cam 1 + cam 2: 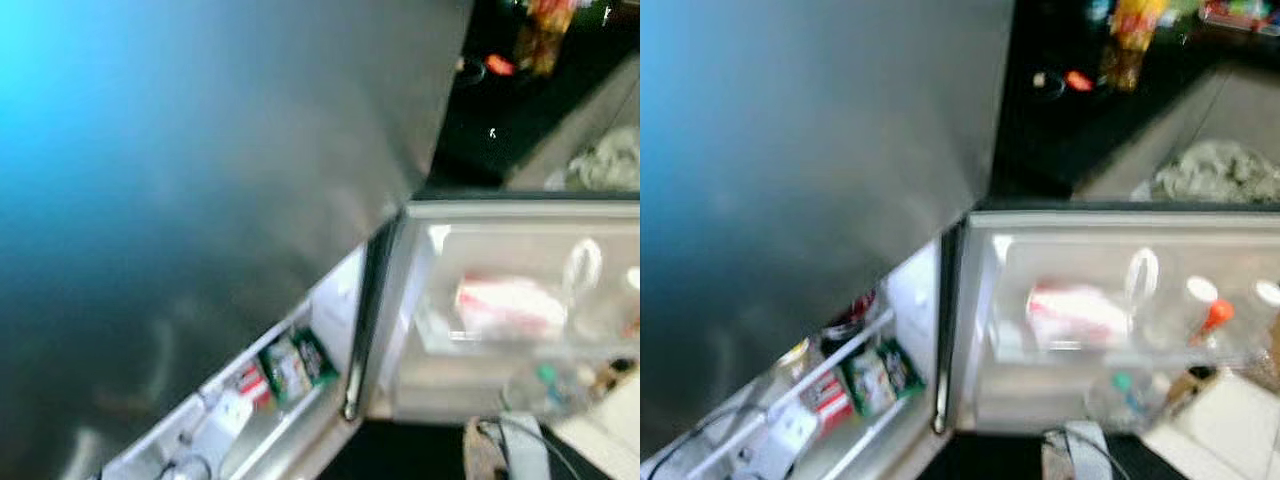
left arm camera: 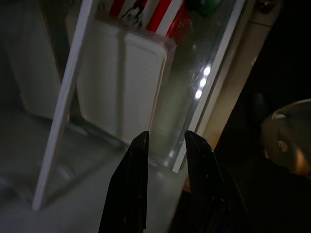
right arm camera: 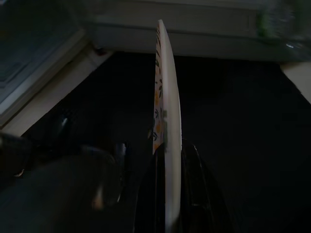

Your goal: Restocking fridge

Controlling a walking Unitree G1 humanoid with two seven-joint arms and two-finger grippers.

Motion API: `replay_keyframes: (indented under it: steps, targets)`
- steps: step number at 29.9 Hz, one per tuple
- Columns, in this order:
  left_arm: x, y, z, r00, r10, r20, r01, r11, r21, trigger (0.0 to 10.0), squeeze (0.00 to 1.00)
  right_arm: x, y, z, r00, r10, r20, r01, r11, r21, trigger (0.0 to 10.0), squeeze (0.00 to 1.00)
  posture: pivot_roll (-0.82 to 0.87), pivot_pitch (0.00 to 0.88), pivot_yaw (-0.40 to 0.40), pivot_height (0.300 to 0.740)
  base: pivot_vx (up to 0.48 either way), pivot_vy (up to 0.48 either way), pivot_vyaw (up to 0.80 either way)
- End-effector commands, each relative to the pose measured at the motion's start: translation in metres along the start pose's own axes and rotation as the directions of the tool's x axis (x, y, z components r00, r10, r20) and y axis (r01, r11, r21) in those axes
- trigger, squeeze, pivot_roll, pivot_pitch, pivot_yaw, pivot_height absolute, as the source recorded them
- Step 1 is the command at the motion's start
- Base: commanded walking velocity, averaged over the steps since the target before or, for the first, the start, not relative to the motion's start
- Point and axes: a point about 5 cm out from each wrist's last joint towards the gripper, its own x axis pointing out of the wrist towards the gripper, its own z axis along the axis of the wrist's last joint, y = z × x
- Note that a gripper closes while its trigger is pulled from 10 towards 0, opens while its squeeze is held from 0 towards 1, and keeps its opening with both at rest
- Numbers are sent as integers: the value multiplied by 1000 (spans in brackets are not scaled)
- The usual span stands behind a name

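A: How far along is the restocking?

B: Partway, I'd judge. The fridge [image 1: 1060, 330] stands open, and an inside shelf [image 1: 855, 385] already carries a green packet [image 1: 880, 378] and a red-and-white carton [image 1: 828, 395].

A: And the grippers?

B: The right gripper [image 3: 167, 194] is clamped on a flat white packet [image 3: 167, 97] seen edge-on (print down one face), low before the fridge's bottom edge and not yet shelved. The left gripper [image 2: 165, 145], narrowly parted and empty, hovers at an inside shelf's front rail beside a white box [image 2: 121, 82].

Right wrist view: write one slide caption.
Right hand shut on a thin patterned packet, held edge-on above a dark floor.
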Motion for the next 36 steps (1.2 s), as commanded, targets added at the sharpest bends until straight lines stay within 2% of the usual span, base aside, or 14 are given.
replay_keyframes:
  steps: [1, 36]
  targets:
    - [-2, -2, -9, 1000, -7, -30, 6, 1000, -7, 10000, 216, 0, -2, 1, 1000, -8, 4, 8, 1000, -4, 10000, 0, 27, 0, -41, 740, 0, 0, 800]
    - [-3, -4, -10, 999, -10, -36, 10, 1000, -6, 10000, 224, 0, -3, -1, 1000, -9, -6, 9, 1000, -11, 10000, 0, 27, 0, -44, 740, 0, 0, 800]
